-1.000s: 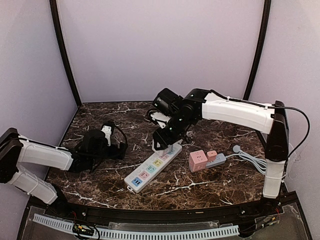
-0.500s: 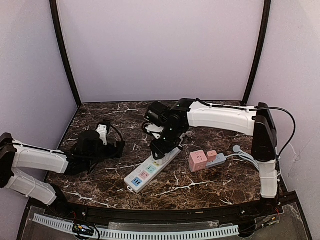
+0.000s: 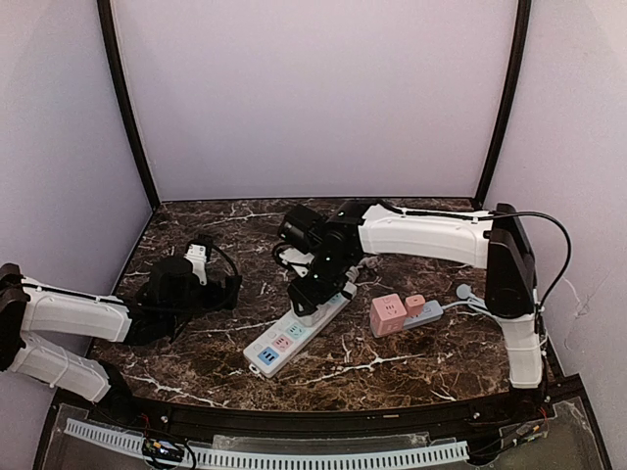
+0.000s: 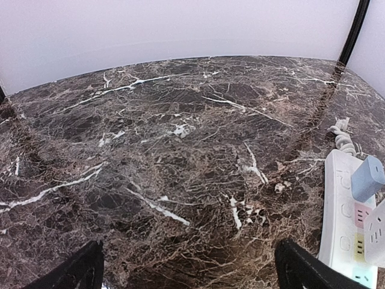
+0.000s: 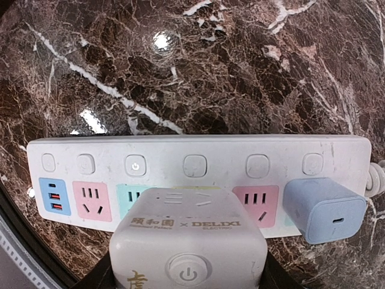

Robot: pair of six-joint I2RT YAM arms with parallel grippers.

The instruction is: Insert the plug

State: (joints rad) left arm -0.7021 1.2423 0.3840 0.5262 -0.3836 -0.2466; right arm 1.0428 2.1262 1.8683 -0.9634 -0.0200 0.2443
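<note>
A white power strip with coloured sockets lies slantwise in the middle of the marble table. My right gripper is shut on the plug, a white cube adapter with a power button. The cube hangs right over the strip's yellow socket and hides most of it. Whether its pins touch the socket I cannot tell. A blue charger sits in a socket just right of it. My left gripper stands open and empty over bare marble, left of the strip.
A pink cube socket with a small grey and pink adapter lies right of the strip. A grey cable runs from there to the right wall. Black frame posts stand at the back corners.
My right arm has carried the white cube leftward and down along the strip, closer to it. The left arm has drifted slightly left, still open.
</note>
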